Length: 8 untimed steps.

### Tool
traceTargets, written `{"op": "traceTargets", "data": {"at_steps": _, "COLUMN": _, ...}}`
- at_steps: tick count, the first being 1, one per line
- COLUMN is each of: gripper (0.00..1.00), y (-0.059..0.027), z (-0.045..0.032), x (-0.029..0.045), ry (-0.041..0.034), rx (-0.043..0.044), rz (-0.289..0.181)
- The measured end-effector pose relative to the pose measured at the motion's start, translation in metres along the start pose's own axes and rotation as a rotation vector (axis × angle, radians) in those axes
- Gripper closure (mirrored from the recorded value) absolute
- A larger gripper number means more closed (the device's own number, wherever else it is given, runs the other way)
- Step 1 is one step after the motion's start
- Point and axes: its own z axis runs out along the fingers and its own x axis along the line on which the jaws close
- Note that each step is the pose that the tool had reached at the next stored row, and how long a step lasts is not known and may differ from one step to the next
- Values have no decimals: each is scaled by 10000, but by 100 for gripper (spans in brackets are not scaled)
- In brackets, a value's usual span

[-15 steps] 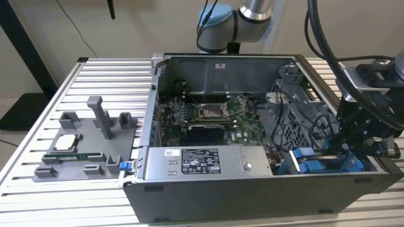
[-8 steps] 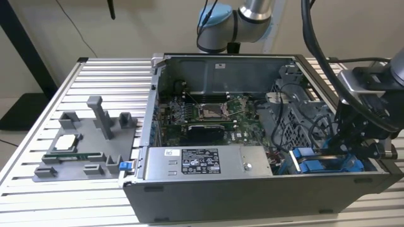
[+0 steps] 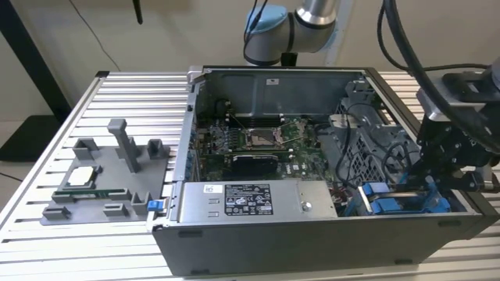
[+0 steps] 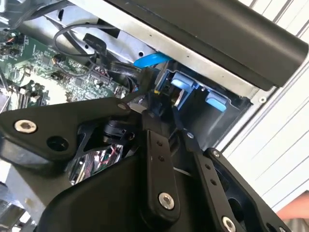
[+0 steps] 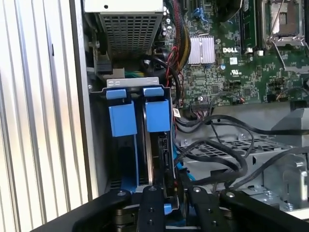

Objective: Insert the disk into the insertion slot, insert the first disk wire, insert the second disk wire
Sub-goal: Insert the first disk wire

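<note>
A ribbed metal table point(image 3: 117, 105) carries the open computer case point(image 3: 312, 246), a grey fixture plate point(image 3: 102, 175) beside it. In the case's corner the disk point(image 5: 158, 116) sits in the insertion slot point(image 5: 130, 81), next to another blue caddy point(image 5: 122, 118). Black cables point(image 5: 217, 150) crowd the gripper point(image 4: 157, 104) there; whether it grips anything cannot be told.

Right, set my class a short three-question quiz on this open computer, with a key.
1. True or false: the dark grey metal computer case lies open on the slatted aluminium table.
2. The silver-grey hard drive in its bright blue plastic caddy sits: A on the table; B in the grey sheet-metal drive cage; C in a cardboard box.
3. Fill in: the black robot gripper hangs over the case's end at the exterior view's ____.
Key: 1 true; 2 B; 3 right.
</note>
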Motion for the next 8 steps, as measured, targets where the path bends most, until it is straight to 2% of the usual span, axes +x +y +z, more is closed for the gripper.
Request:
{"op": "traceTargets", "data": {"at_steps": 3, "gripper": 0, "y": 8, "z": -111, "x": -27, "ry": 4, "rx": 1, "rz": 4}}
{"op": "traceTargets", "data": {"at_steps": 8, "gripper": 0, "y": 17, "z": -209, "x": -65, "ry": 2, "rx": 17, "rz": 21}}
